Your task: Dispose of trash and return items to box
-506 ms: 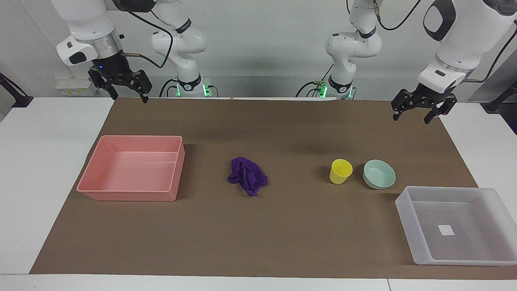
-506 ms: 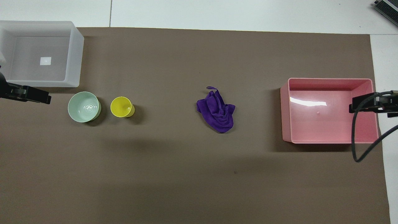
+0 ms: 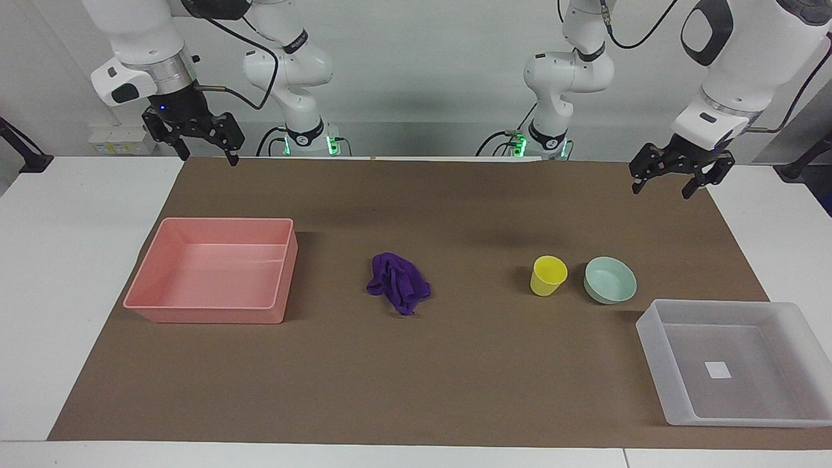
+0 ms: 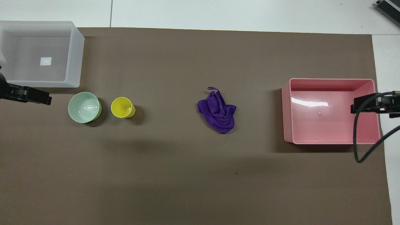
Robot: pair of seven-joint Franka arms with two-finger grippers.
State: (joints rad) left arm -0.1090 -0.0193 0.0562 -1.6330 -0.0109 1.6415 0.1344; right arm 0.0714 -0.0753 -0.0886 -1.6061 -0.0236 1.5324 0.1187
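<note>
- The box (image 3: 669,364) sits at the left arm's end of the surface (image 3: 455,383), the pink bin (image 3: 162,279) at the right arm's end.
- Left end effector (image 3: 669,186) and right end effector (image 3: 207,154) hang raised, fingers spread, holding nothing.
- Bowl (image 3: 610,280) and cup (image 3: 548,275) stand side by side near the box; the trash (image 3: 398,283) lies mid-surface.

One cup (image 3: 548,275); one bowl (image 3: 610,280); two bins (image 3: 211,270)

Two cams here. One sits high across the bench (image 3: 39,273) looking back at both robots, wide enough to catch their bases and the whole brown mat (image 3: 455,377). The other hangs above the robots' end, aimed steeply down and forward. Both share the mat, flipped half a turn between them.
</note>
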